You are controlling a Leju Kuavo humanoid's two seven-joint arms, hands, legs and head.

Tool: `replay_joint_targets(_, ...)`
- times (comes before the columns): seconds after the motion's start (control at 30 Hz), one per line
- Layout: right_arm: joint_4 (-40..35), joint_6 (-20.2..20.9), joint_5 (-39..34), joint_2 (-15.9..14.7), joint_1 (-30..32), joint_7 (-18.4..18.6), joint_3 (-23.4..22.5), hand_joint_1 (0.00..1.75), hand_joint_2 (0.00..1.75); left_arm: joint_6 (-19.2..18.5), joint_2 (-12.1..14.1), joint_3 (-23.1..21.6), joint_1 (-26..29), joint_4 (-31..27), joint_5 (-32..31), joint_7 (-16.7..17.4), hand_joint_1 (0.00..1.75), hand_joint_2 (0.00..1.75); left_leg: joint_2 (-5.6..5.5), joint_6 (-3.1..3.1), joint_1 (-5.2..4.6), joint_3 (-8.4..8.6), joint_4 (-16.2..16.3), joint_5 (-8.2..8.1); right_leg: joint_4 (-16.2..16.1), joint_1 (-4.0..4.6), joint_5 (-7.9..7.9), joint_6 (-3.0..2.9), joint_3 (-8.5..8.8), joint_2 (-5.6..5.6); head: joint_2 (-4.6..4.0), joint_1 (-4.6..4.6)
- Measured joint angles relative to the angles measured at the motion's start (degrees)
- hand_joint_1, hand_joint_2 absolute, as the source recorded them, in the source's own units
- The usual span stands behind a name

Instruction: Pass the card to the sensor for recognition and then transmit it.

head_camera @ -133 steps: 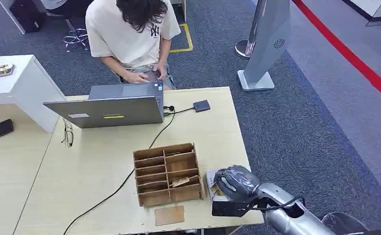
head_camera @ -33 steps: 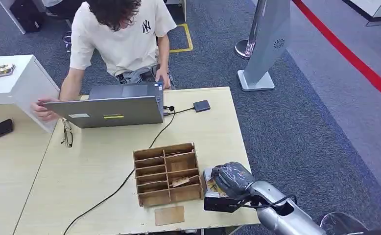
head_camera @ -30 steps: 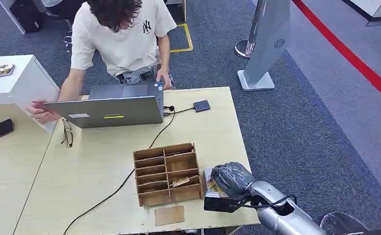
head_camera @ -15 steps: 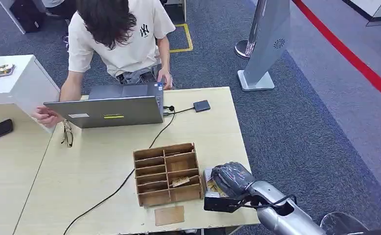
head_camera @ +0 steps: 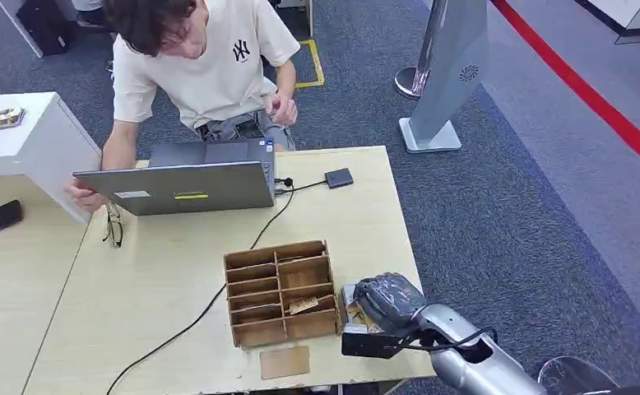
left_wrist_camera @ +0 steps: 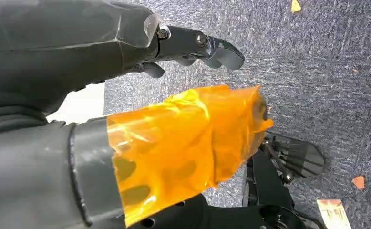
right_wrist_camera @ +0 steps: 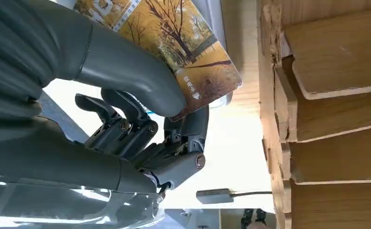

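At the table's near right edge, the robot's grey right hand [head_camera: 389, 302] is pinching a card printed with golden autumn trees [right_wrist_camera: 183, 43] between thumb and fingers, just beside the compartmented wooden organiser box [head_camera: 281, 291]. The left hand [left_wrist_camera: 126, 143] (thumb wrapped in orange film) is hanging over blue-grey carpet [left_wrist_camera: 317, 71], fingers apart, gripping nothing. Farther off, a person [head_camera: 206, 62] is touching a grey laptop [head_camera: 177, 185].

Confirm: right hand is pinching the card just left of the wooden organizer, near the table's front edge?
Wrong side. In the head view the right hand holds the card to the right of the wooden organizer, near the table's front edge. The rest stands.
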Motion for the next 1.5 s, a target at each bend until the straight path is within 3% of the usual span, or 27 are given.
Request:
replay_joint_targets(1.1,0.31,-0.13,-0.04,0.2,0.0,-0.2,-0.17,1.75,1.75,0.02,0.0,0.0,0.0,0.0,0.11,0.02,0.0,0.0,0.0,0.0,0.0,0.0,0.0,0.0,0.0,0.0,0.0,0.0,0.0,0.0,0.0,0.0)
replay_joint_targets(1.5,-3.65,-1.86,-2.2,-0.28,1.26,-0.94,-4.58,1.75,1.75,0.02,0.02,0.0,0.03,0.0,0.7,-0.13,0.0,0.0,0.0,0.0,-0.01,0.02,0.01,0.0,0.0,0.0,0.0,0.0,-0.01,0.0,0.0,-0.02)
